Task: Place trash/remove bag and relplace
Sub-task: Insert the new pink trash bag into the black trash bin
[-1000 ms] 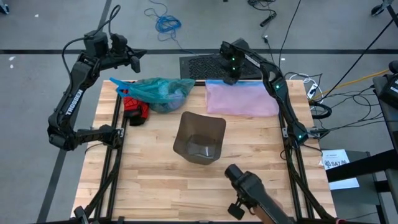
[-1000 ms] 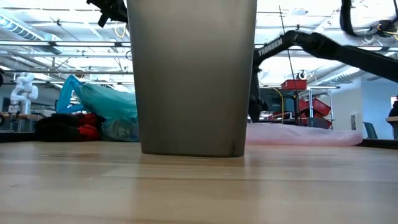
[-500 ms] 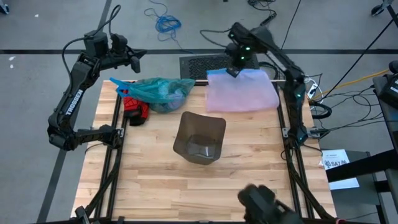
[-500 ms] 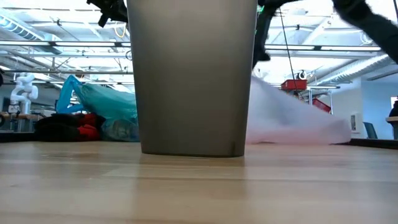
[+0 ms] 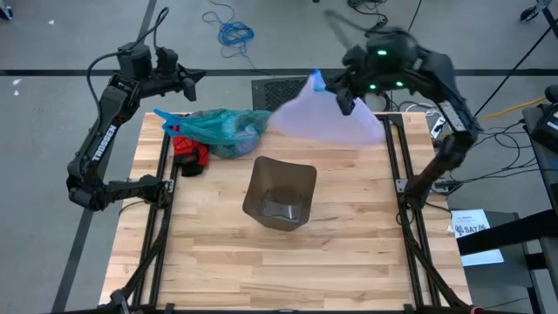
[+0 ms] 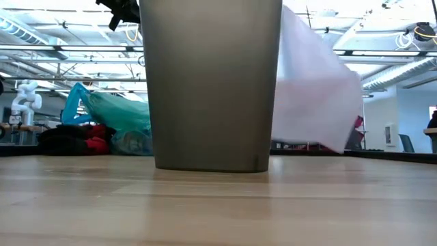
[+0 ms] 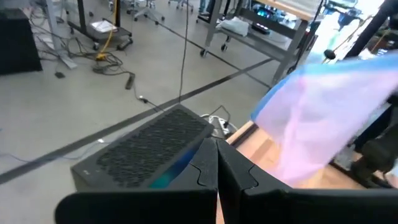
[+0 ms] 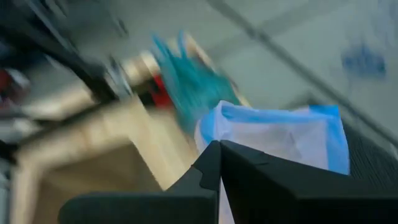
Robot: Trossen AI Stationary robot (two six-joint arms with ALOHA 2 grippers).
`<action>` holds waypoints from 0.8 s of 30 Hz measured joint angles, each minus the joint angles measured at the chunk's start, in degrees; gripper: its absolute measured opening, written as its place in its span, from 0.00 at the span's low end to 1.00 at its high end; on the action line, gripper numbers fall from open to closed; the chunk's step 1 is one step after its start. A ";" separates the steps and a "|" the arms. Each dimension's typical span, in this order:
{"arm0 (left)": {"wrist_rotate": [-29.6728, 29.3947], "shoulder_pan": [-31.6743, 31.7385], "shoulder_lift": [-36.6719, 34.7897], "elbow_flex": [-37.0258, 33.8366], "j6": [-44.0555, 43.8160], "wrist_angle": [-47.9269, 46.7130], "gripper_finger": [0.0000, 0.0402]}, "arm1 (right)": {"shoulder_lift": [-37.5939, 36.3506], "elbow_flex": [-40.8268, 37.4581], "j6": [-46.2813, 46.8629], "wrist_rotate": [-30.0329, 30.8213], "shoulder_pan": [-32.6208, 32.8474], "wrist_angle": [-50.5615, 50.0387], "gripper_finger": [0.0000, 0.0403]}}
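Right gripper (image 8: 219, 149): raised above the far right edge of the table, dark fingers pressed together on the top edge of the pink bag.
Pink bag (image 5: 323, 118): thin, pale pink, translucent film with a blue band along its upper edge; lifted clear of the wood and hanging in a slanted, fanned sheet from the pinch point; lower corners loose in the air in the low view, just right of the bin.
Left gripper (image 7: 217, 180): held high beyond the far left corner of the table, fingers closed flat against each other, nothing between them.
Bag (image 5: 222, 129): teal-green, crinkly, translucent plastic, bunched into a rounded, stuffed lump at the far left part of the table; one twisted tail pointing left toward the table edge; untouched by either gripper, well apart from the pink bag.
Red and black item (image 5: 192, 155): lying against the near left side of the teal bag, partly tucked under it; kind not clear.
Bin (image 5: 279, 194): smoky grey, smooth-walled, roughly rectangular with rounded corners, tapering toward its base; upright near the table's middle, near side of both bags, no liner visible in it.
Table (image 5: 261, 262): pale butcher-block wood in narrow glued strips, dark metal rails along left and right edges.
Black perforated box (image 5: 279, 89): just beyond the far edge, on the grey floor, partly hidden behind the lifted pink film.
Blue cable (image 5: 234, 33): loosely coiled on the floor, farther off.
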 joint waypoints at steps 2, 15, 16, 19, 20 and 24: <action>1.33 0.02 0.21 0.00 -0.72 0.00 0.00 | -2.03 0.01 1.49 0.13 2.51 6.32 0.00; 2.49 0.00 0.34 0.00 -4.57 0.00 0.00 | -2.92 0.04 4.52 -6.38 20.89 35.70 0.00; 2.50 0.00 0.34 0.00 -4.57 0.02 0.00 | -2.25 0.04 4.96 -6.44 22.63 36.18 0.00; 2.49 0.02 0.36 0.00 -4.57 0.02 0.00 | -0.15 0.02 7.64 -6.47 27.10 36.15 0.00; 2.49 0.01 0.36 0.00 -4.59 0.01 0.00 | 0.59 0.00 8.75 -6.49 28.62 35.71 0.00; 3.36 0.00 0.36 0.00 -4.57 -0.04 0.00 | 4.18 0.00 14.08 -6.52 34.30 31.86 0.00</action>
